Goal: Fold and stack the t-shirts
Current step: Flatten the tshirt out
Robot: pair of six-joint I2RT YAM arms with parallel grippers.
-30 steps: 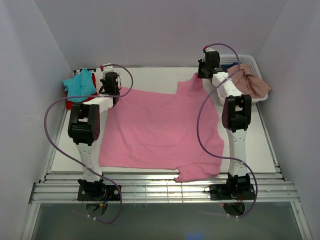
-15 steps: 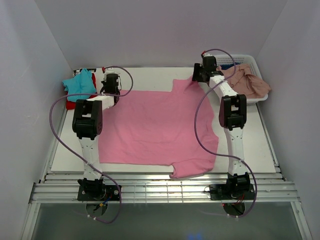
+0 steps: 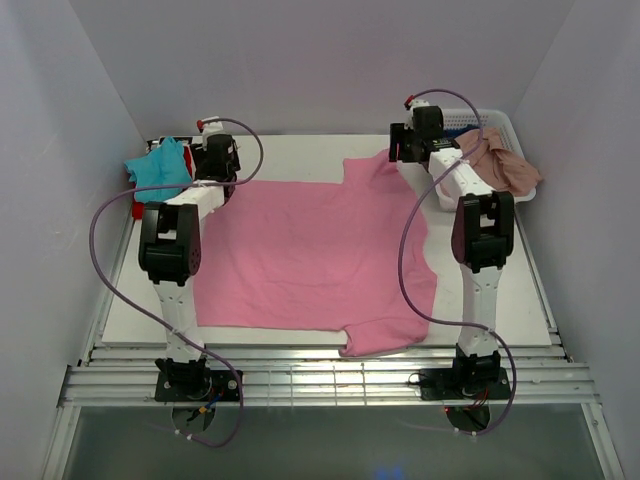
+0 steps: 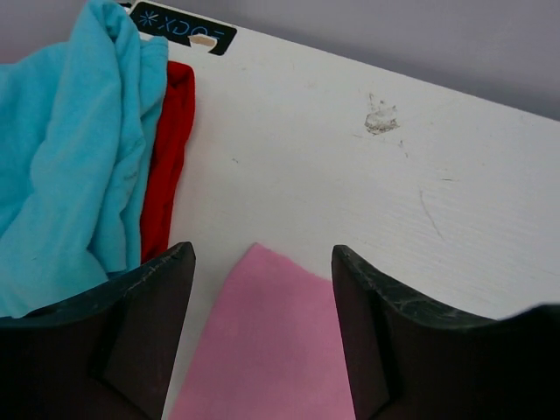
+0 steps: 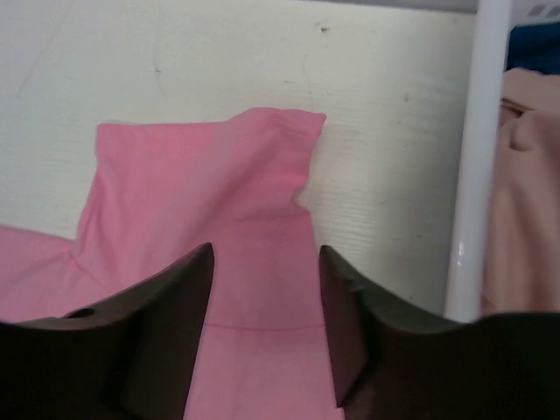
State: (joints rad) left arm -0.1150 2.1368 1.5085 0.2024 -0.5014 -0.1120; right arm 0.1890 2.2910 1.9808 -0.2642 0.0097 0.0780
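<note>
The bright pink t-shirt (image 3: 310,250) lies spread flat on the white table, with one sleeve at the near edge and one at the far right. My left gripper (image 3: 215,165) hovers open over its far left corner (image 4: 271,341), jaws on either side of the cloth and nothing between them. My right gripper (image 3: 405,150) stands open over the far sleeve (image 5: 210,184), not gripping it. A teal t-shirt (image 4: 70,175) rests on a red one (image 4: 166,157) at the far left. A dusty salmon t-shirt (image 3: 505,165) hangs over the basket.
The white lattice basket (image 3: 500,120) stands at the far right corner; its rim (image 5: 477,157) is close beside my right gripper, with dark blue cloth (image 5: 534,44) inside. Grey walls close in the table on three sides.
Both grippers went from shut on the pink t-shirt's far edge to open, letting it go. The shirt has shifted slightly left and now lies flat.
</note>
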